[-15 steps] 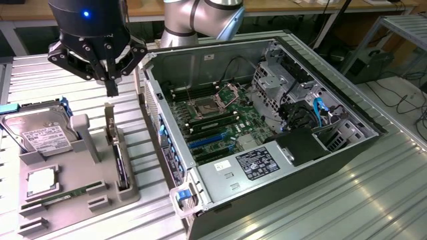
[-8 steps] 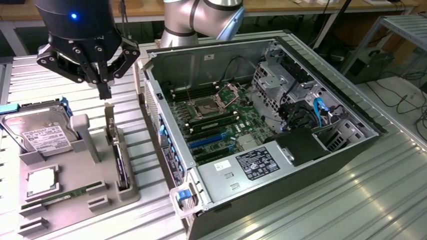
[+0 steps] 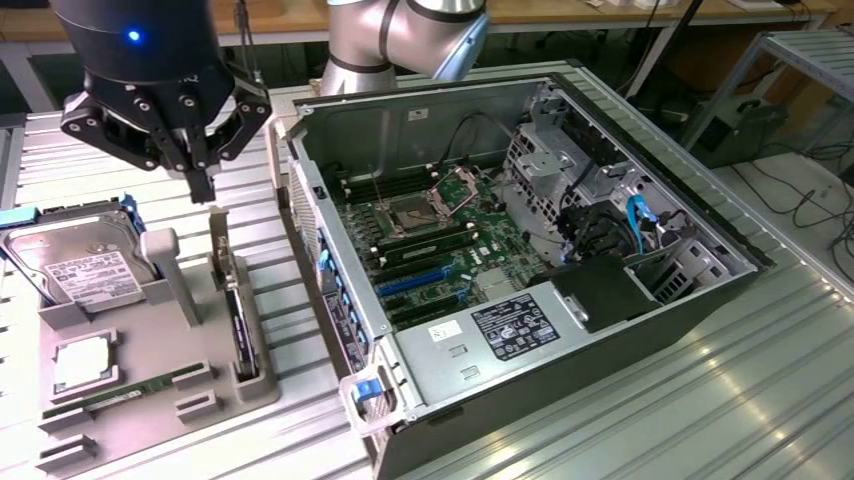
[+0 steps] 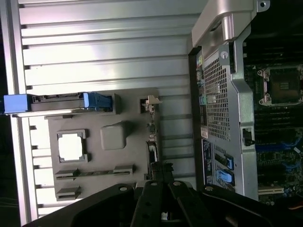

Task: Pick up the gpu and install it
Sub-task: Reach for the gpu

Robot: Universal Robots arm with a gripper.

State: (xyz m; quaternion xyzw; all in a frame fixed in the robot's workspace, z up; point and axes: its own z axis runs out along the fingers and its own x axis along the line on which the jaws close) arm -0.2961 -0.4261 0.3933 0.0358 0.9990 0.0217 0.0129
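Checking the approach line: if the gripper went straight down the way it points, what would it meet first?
Probably the gpu, standing on edge in the gray tray right below the shut gripper. The wrist view has the card's top edge in line with it, though the depth is unclear.

I'm working in a robotics lab. An open PC case [image 3: 641, 345] sits on a ribbed metal surface [image 3: 721, 425], workbenches [image 3: 587, 12] behind.
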